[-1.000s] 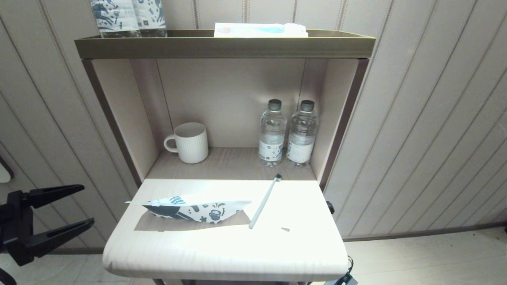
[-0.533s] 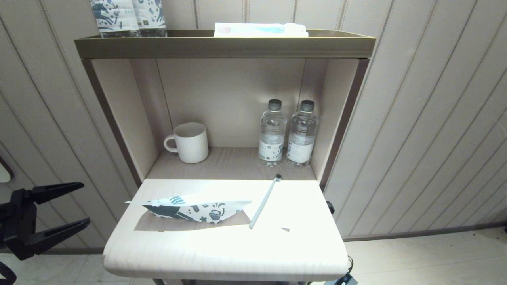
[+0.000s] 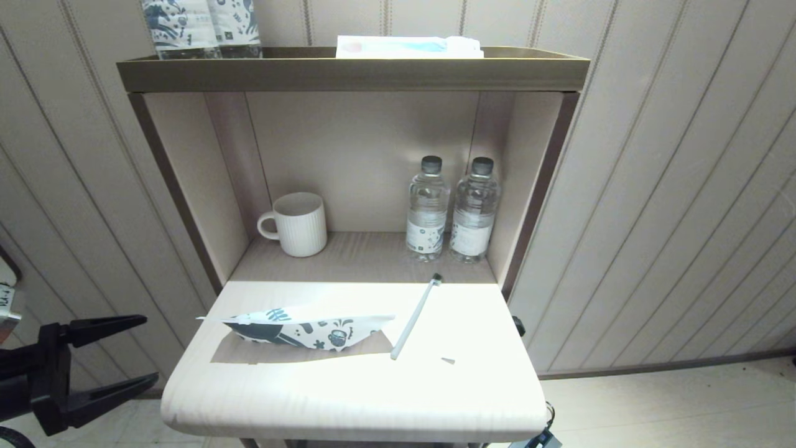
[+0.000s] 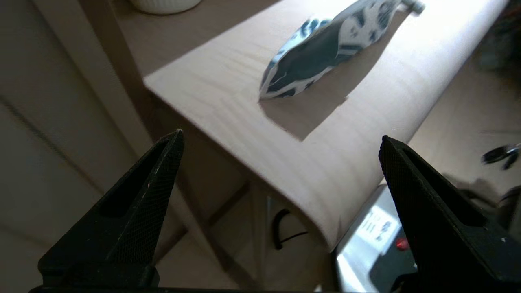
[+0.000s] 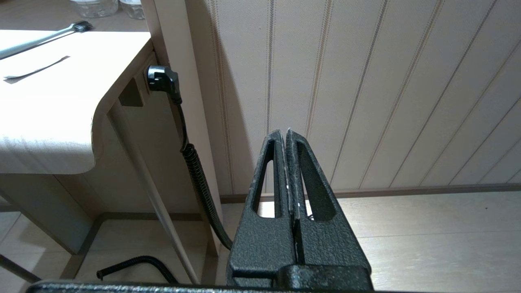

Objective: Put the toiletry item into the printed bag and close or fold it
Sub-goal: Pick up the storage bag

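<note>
Hovering at the lower left of the head view, the left gripper (image 3: pixel 146 351) has dropped and edged in toward the table (image 3: pixel 348 398) compared with a second ago, when it sat higher and further out. Its two black fingers (image 3: pixel 106 323) are spread wide with nothing between them. Nothing on the table has shifted in that time, so the approach looks only begun, with no item yet touched.

Moving rightward, the printed bag (image 3: pixel 305 328) lies on the left-centre of the table, a thin white crinkly pouch with dark teal and blue figures. It is puffed and boat-shaped, pointed at both ends, casting a hard-edged shadow. In the left wrist view the printed bag (image 4: pixel 325 44) sits beyond the rounded table edge, past the wedge-shaped, cross-hatched fingers (image 4: pixel 138 211).

Just right of the bag, the toiletry item (image 3: pixel 413 318) lies flat and slanted. It is a slim, straight grey-blue stick, its small dark head pointing toward the shelf, its near end just beside the bag's right tip. A tiny scrap (image 3: pixel 448 360) lies near it.

Behind stand a ribbed white mug (image 3: pixel 298 224) and two clear water bottles (image 3: pixel 451 211).

The right gripper (image 5: pixel 290 140) is parked low beside the table's right side, its textured black fingers pressed together on nothing.
</note>
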